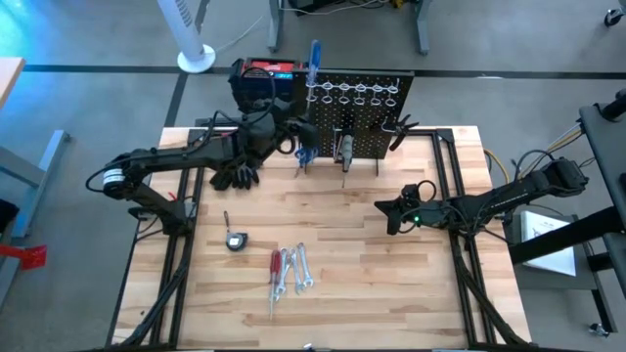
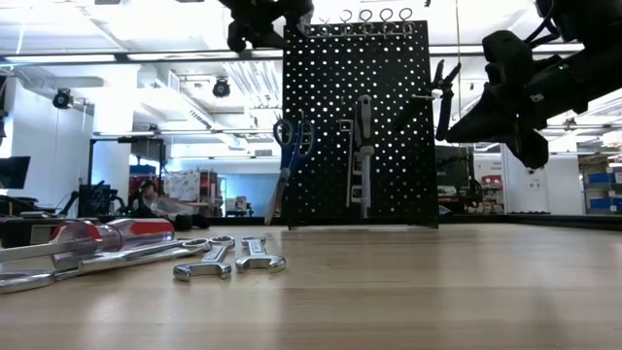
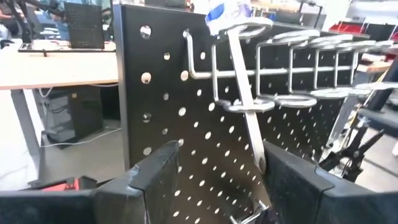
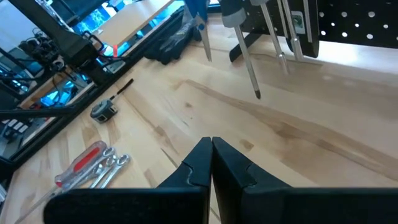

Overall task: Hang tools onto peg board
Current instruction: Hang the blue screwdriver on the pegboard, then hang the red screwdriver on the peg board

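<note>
Peg board [image 1: 364, 112] at table's [image 1: 372, 293] far edge.

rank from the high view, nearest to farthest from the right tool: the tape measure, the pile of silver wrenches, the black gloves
1. Pile of silver wrenches, near the front of the table, left of the shut right tool.
2. Small round tape measure, farther left.
3. Black gloves, far left by the black perforated peg board.

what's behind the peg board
A red-topped black box sits behind the peg board, at its left end. The left arm covers its lower part, so that part cannot be seen.
</note>
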